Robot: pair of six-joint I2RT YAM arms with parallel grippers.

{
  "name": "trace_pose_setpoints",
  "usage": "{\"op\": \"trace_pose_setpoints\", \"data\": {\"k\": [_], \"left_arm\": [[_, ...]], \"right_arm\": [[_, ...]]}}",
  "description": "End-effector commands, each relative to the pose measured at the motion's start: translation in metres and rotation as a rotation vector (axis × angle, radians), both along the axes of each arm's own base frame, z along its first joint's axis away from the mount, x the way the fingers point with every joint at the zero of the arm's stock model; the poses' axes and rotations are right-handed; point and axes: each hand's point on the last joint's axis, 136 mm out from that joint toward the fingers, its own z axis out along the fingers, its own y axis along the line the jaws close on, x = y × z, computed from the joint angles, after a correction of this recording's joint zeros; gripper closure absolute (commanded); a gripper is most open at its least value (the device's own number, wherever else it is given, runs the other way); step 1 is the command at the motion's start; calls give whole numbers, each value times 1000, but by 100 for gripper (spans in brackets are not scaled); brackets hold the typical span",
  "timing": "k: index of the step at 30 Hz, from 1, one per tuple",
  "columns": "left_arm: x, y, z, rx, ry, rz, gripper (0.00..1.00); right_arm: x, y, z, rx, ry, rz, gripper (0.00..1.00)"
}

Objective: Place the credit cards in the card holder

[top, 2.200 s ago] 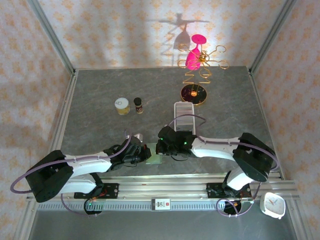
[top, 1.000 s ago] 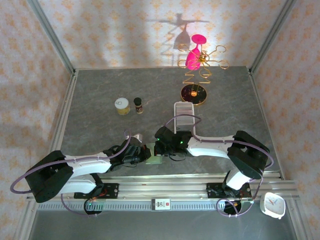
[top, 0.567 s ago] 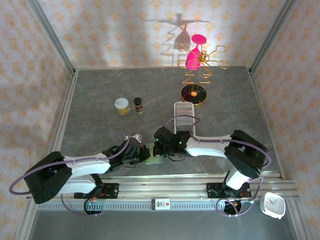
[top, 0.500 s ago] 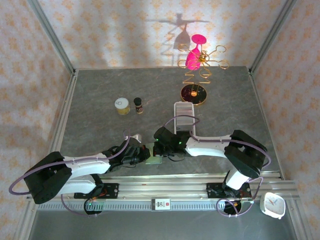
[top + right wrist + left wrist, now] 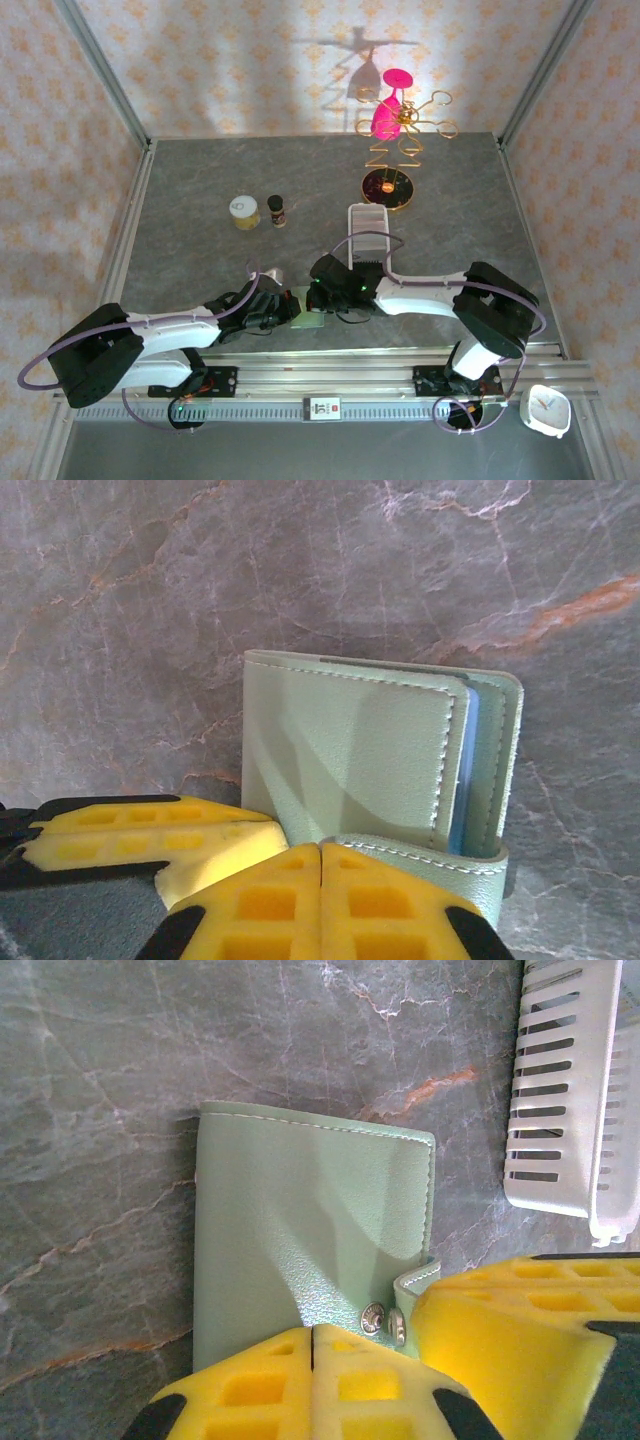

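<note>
The card holder [image 5: 300,1220] is a sage-green wallet lying folded shut on the grey marble table, near the front edge [image 5: 311,321]. My left gripper [image 5: 313,1335] is shut, its yellow pads together with nothing between them, resting on the wallet's near edge beside the two metal snaps [image 5: 385,1320]. My right gripper [image 5: 320,852] is also shut and empty, its tips on the curled snap tab [image 5: 430,858]. The two grippers sit side by side over the wallet [image 5: 350,750]. A thin blue edge [image 5: 462,780] shows between the leaves; I cannot tell what it is. The credit cards are hidden.
A long white slotted tray [image 5: 367,232] lies just behind the wallet, also in the left wrist view [image 5: 560,1090]. A yellow jar [image 5: 243,211] and a small dark bottle [image 5: 277,210] stand at mid left. A gold wire stand with a pink glass [image 5: 390,150] is at the back right.
The right arm has eased slightly to the left over the wallet. Both grippers stay shut at the wallet, which has not moved.
</note>
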Motion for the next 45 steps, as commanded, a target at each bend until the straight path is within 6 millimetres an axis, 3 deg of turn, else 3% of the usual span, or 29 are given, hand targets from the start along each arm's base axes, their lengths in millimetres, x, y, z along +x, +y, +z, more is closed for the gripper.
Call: {"op": "trace_pose_setpoints", "data": {"k": [1,6,18,26,37,45], "left_arm": [[-14,11,-17,52,51,1,100],[-13,11,-16,50,48,1,100],[-12,9,-14,36,43,7,100],[-9,7,-8,12,25,14,100],[-8,11,-4,0,7,43,100],[-3,16,6,-21,-23,81,100]], "right_arm": [[2,2,3,20,-18,-19,100],[-1,2,-7,-1,5,-7,100],[-13,-26,-36,-136,53,-19,100],[-21,-54,-71,-341,96,-38,100],[-35,-74,-85,-411,117,-52,100],[-60,-91,-98,-492,69,-37,100]]}}
